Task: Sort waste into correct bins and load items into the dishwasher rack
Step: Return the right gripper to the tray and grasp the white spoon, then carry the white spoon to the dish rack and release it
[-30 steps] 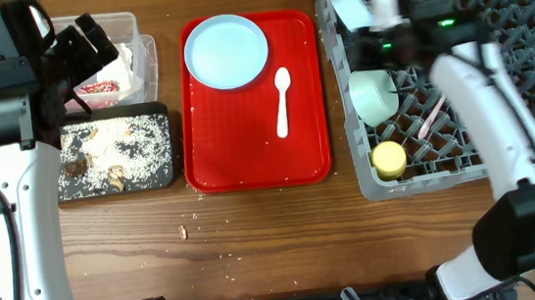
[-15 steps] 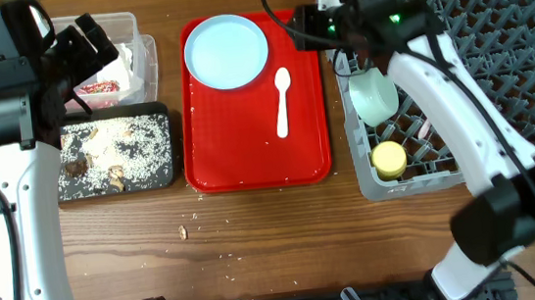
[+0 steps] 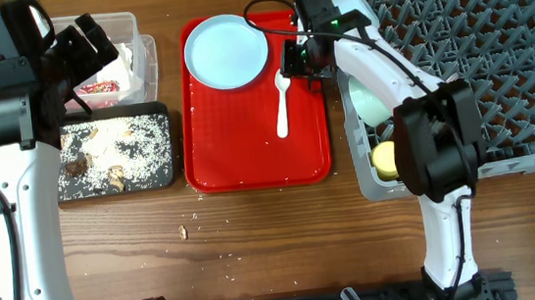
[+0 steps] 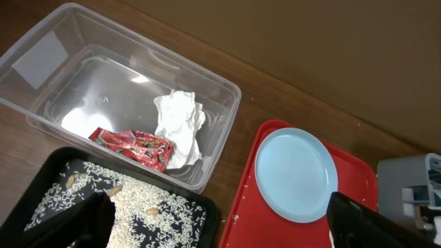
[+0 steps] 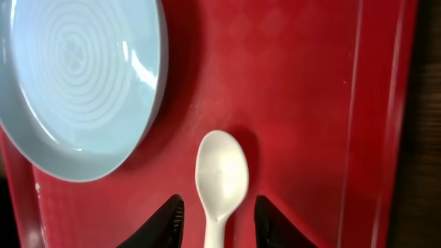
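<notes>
Swinging off the grey rack [image 3: 493, 40], the right gripper [image 3: 293, 59] had come to the upper middle of the frame. Its fingers [image 5: 171, 219] stood part-open astride the white spoon [image 5: 222, 172] on the red tray [image 3: 247, 142], not touching it. The left gripper [image 4: 224, 217] hung wide open over the clear tub [image 4: 41, 52] at upper left. Crumbs [image 3: 184, 231] speckled the brown wooden table [image 3: 286, 237] below the black tray [image 3: 160, 111].

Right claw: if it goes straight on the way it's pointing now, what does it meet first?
Likely the white spoon: its handle lies inside the open right claw, with the red tray right beneath. The claw's height above it is unclear.
</notes>
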